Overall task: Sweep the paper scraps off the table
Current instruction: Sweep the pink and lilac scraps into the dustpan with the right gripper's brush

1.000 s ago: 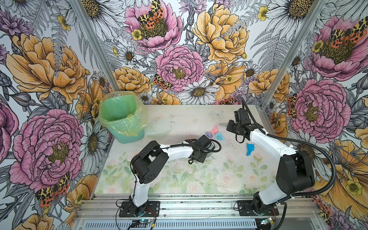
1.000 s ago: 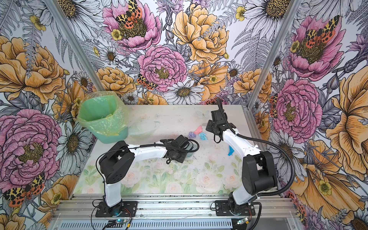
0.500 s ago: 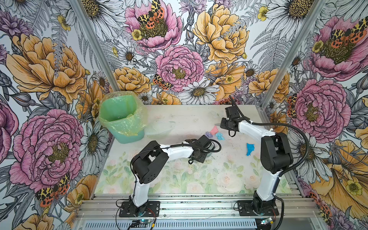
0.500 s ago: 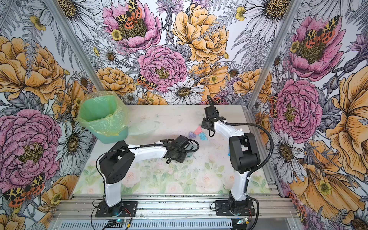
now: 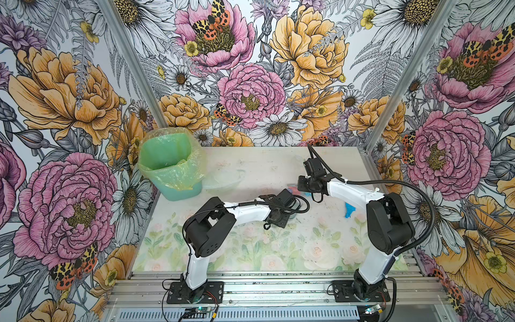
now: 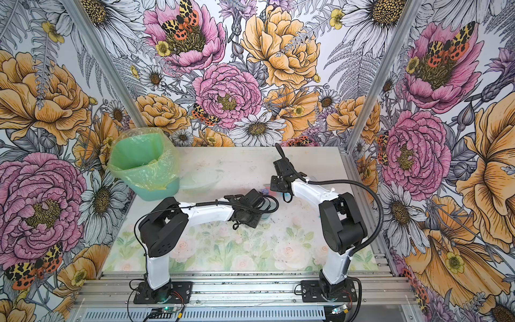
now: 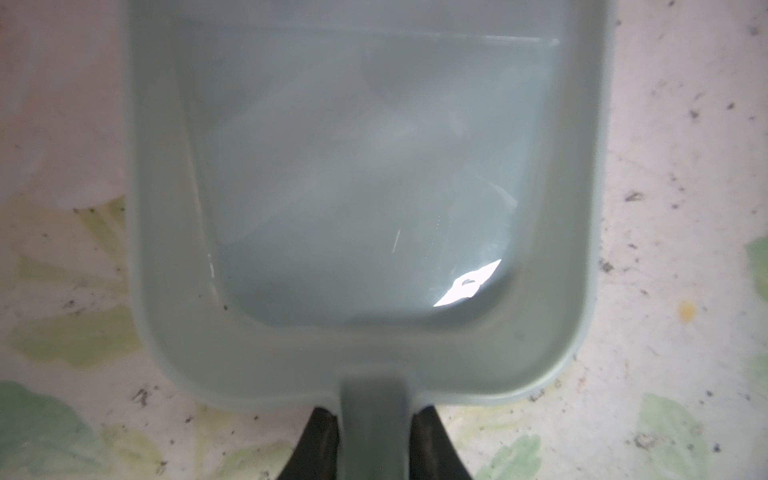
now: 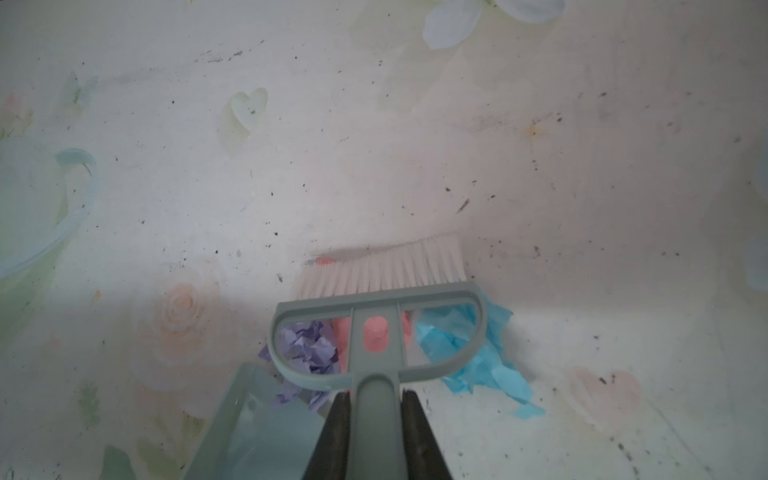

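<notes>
Three paper scraps lie together on the table (image 5: 250,167): a lilac wad (image 8: 309,347), a pink one (image 8: 408,328) and a light blue one (image 8: 478,357). My right gripper (image 8: 376,436) is shut on the grey brush (image 8: 376,299). Its white bristles (image 8: 382,266) rest on the table just beyond the scraps. My left gripper (image 7: 374,440) is shut on the handle of the grey-blue dustpan (image 7: 365,166), which is empty. The dustpan's lip (image 8: 257,415) lies beside the lilac wad. A further blue scrap (image 5: 349,211) lies alone by the right arm.
A green bin (image 5: 170,167) lined with a yellowish bag stands at the back left. A faded bowl (image 5: 223,181) is printed on the table next to it. Dark specks dot the tabletop. In both top views the two grippers (image 5: 309,185) (image 6: 250,212) are close together mid-table.
My right gripper has swung left with the brush and now covers the scraps from above. The left arm and dustpan have not moved.
</notes>
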